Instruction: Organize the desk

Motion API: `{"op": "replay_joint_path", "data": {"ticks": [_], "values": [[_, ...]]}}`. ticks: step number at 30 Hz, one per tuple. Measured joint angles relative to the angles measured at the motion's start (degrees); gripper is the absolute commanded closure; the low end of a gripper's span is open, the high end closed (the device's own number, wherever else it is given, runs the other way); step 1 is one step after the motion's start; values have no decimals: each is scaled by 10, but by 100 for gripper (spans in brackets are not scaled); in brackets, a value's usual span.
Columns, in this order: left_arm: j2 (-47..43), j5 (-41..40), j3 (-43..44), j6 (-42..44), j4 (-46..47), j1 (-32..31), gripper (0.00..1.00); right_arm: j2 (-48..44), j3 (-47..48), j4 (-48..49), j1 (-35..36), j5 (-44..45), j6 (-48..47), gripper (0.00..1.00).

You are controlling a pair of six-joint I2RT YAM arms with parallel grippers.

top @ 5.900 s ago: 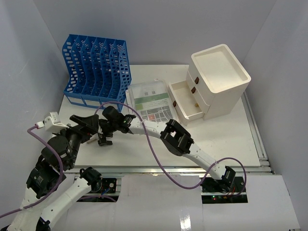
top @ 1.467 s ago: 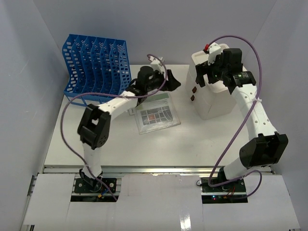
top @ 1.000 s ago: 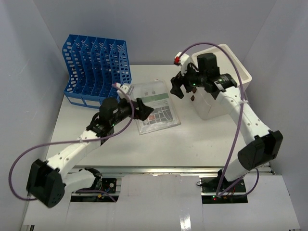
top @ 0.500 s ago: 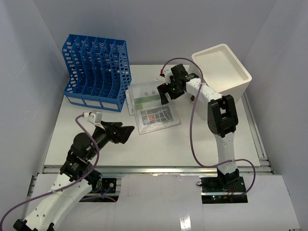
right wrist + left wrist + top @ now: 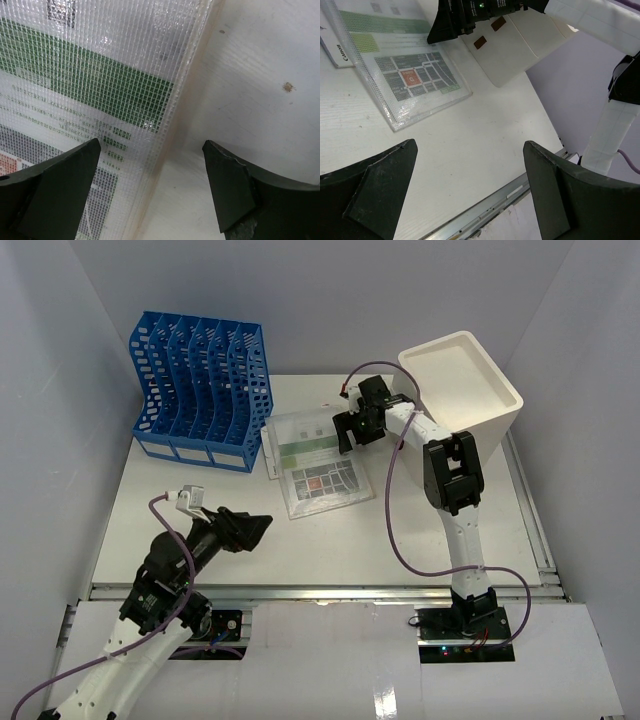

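White desk (image 5: 430, 530): I read left gripper (image 5: 257, 525) spread wide at 7 o'clock; right gripper (image 5: 348, 433) spread wide over mesh pouch (image 5: 318, 465) edge, 12 o'clock.

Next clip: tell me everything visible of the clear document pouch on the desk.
The pouch is a flat clear plastic sleeve with a fine mesh weave, holding printed sheets: green band, grey grids, one red block. It lies slightly skewed on the desk between the blue file rack and the cream cabinet. The open right hand is at its far right edge; contact unclear.
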Motion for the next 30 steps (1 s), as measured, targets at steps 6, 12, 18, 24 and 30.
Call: {"op": "replay_joint_path", "data": {"ticks": [6,12,18,24,30], "values": [[0,0,0,-14,-11,0,2,1,-4,11,-2,-10,7,37],[-5,1,-8,-29,-11,0,2,0,-19,31,-2,-25,8,68],[-9,1,-11,-41,-9,0,2,-18,-48,52,-9,-20,8,90],[13,8,-11,-50,14,0,2,-61,-105,68,-8,-15,3,92],[86,18,-13,-58,68,0,2,-203,-243,90,-7,-27,-13,92]]}}
